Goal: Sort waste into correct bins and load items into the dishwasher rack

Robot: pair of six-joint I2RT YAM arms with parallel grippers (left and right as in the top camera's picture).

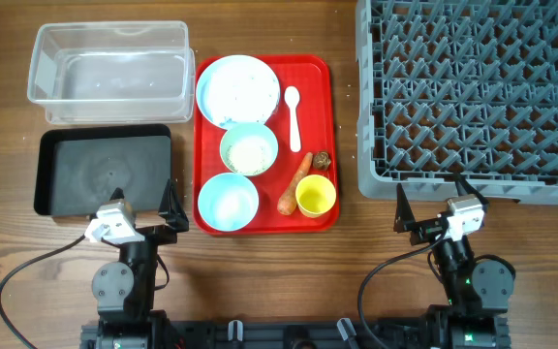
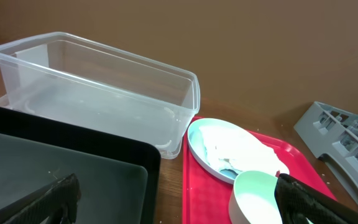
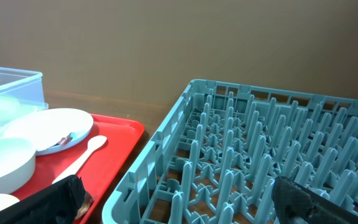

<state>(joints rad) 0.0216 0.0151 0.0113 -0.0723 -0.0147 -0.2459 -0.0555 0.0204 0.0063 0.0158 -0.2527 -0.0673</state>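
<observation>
A bare strip of wooden table (image 1: 345,145) runs from near edge to far edge between the red serving tray (image 1: 310,97) and the dishwasher rack (image 1: 473,87), which fills the far right corner. The clear tub (image 1: 114,82) and the black tray (image 1: 105,170) crowd the left side, leaving only a narrow gap beside the red serving tray. The near edge lies open.

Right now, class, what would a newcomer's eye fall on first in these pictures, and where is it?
The red tray in the middle stands out, carrying a plate and a yellow cup. To its right, the big grey rack fills the upper corner; at left sit a clear tub and a black tray.
</observation>
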